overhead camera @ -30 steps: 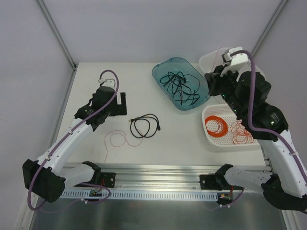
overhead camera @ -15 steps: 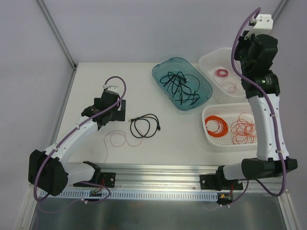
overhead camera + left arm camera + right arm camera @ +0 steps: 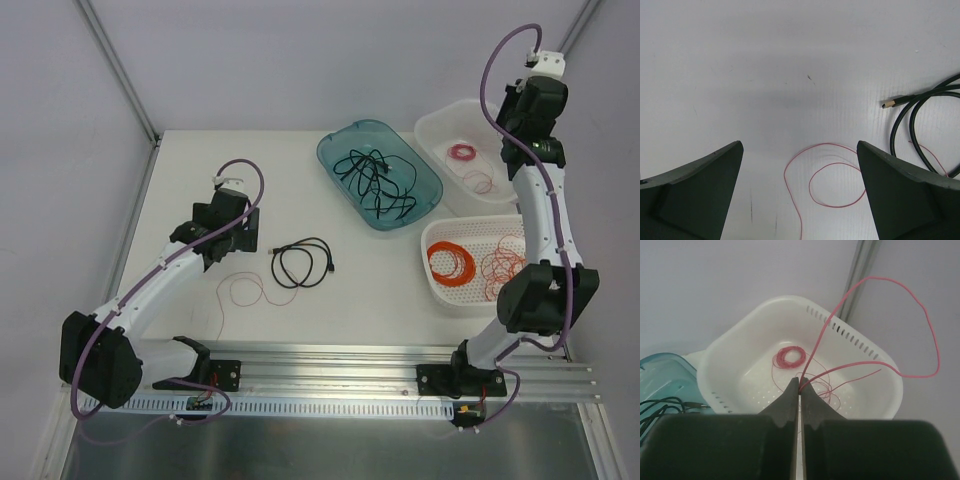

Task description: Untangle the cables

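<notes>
Nearest on the counter (image 3: 200,160) lies one loose red wire (image 3: 822,144), curled in a loop. Just beside it is one coiled black cord (image 3: 303,262) with small plugs. The left hand (image 3: 799,146) hovers above them, released, jaws wide, touching neither. To the right sit three containers. The first is a white tray (image 3: 437,296) holding one orange coil (image 3: 452,262) and a red tangle (image 3: 507,268). Beyond it is a teal tub (image 3: 334,152) of tangled black cords (image 3: 375,180). Farthest is a white basket (image 3: 730,347) with one pink ring coil (image 3: 789,357). The right hand (image 3: 799,384), raised above the basket, is clenched on a second red wire (image 3: 880,278).
</notes>
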### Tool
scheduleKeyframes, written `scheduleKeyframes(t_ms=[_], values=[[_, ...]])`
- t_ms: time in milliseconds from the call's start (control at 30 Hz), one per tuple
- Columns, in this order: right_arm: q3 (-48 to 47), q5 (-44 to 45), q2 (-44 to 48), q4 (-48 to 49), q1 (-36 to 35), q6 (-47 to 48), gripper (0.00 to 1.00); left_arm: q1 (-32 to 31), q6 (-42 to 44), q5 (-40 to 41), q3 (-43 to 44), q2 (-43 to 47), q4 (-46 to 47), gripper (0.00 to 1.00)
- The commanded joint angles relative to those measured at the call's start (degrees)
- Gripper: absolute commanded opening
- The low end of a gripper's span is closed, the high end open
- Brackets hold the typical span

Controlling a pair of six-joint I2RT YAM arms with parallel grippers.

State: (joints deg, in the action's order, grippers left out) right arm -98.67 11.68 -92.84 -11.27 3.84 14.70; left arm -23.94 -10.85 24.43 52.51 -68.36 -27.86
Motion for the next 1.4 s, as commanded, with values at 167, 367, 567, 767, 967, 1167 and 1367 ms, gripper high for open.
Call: scheduleKeyframes(t_ms=[167,367,567,767,967,1167,1367], values=[[1.7,-1.3,-7.5,0.1,5.5,-7.1,0.09,0.2,1.0,0.8,-0.1,-1.3,0.6,0.99],[0.8,-0.7,-8.3,-6.7,5.7,-12.1,0.68,0.2,0.5,-1.7,0.0,-1.5,0.6,0.99],[5.1,-4.1,-0.4,-10.3,3.6,-18.9,0.98,0.1,0.0,-2.7,0.0,-1.8,0.4,0.99],[13.7,-7.4,10.7,-16.8,-3.7,-20.4,0.97,0.1,-2.3,-6.3,-0.3,-1.5,0.2,0.99],[29.6,-7.4,27.6,-19.9,-15.9,-20.5,0.97,0.1,-7.9,-10.8,-0.8,-1.4,-1.8,0.99],[43.9,-9.3,40.1,-21.8,-29.5,-23.6,0.97,0.1,-17.1,-13.8,-5.7,-0.4,-3.2,0.98],[51.4,-8.7,48.4,-23.0,-39.3,-26.5,0.97,0.1,-23.3,-13.3,-8.0,-2.1,-3.3,0.90]])
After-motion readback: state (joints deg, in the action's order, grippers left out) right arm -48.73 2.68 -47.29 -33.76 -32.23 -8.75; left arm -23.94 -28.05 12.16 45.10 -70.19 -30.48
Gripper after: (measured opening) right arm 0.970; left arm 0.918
